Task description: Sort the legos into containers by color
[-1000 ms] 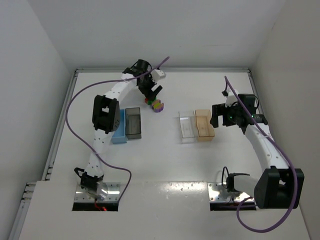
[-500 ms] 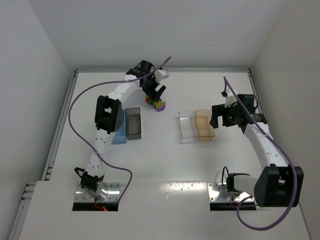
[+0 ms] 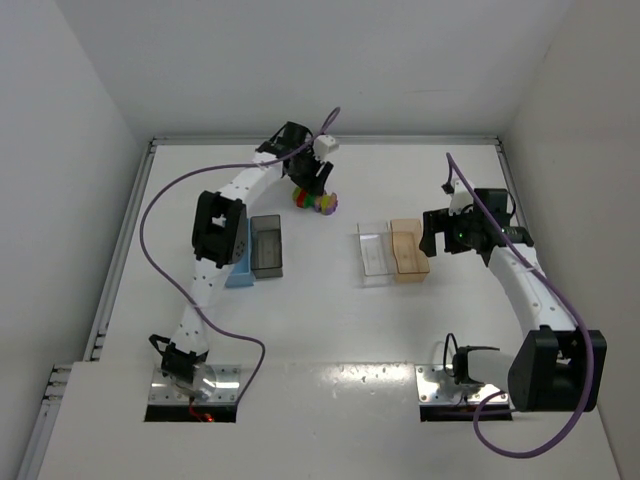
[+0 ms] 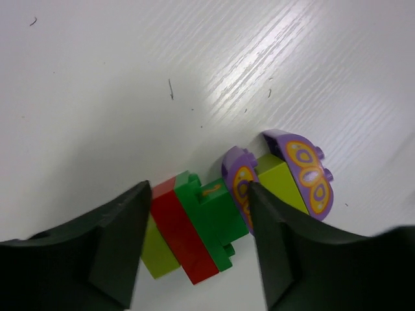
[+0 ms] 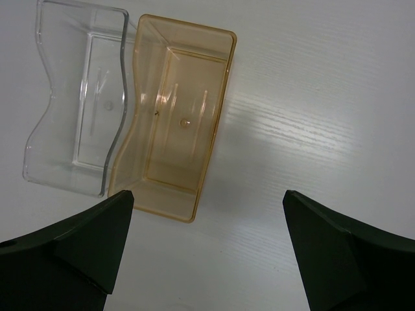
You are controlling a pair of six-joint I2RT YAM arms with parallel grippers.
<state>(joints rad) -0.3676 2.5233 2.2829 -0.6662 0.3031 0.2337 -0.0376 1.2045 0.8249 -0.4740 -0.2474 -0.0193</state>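
Observation:
The legos (image 3: 318,200) lie in a tight cluster on the white table at the back. My left gripper (image 4: 198,194) is down over them. Its jaws are closing around a red brick (image 4: 181,233) and a green brick (image 4: 211,214) that are stuck together. A yellow-green brick (image 4: 159,256) sits partly under the left finger. Two purple butterfly-printed pieces (image 4: 311,175) flank another yellow-green brick (image 4: 282,184) just beyond the right finger. My right gripper (image 5: 207,193) hangs open and holds nothing, beside the tan-orange container (image 5: 172,116) and the clear container (image 5: 71,110).
The light blue bin (image 3: 237,270) and the smoky dark grey bin (image 3: 266,246) stand side by side left of centre. The clear bin (image 3: 374,250) and the tan bin (image 3: 408,250) are right of centre. None of the bins shows a brick inside. White walls enclose the table.
My left gripper has moved a little right and down onto the lego cluster, and its jaws have narrowed around the red and green bricks. The right arm has not moved.

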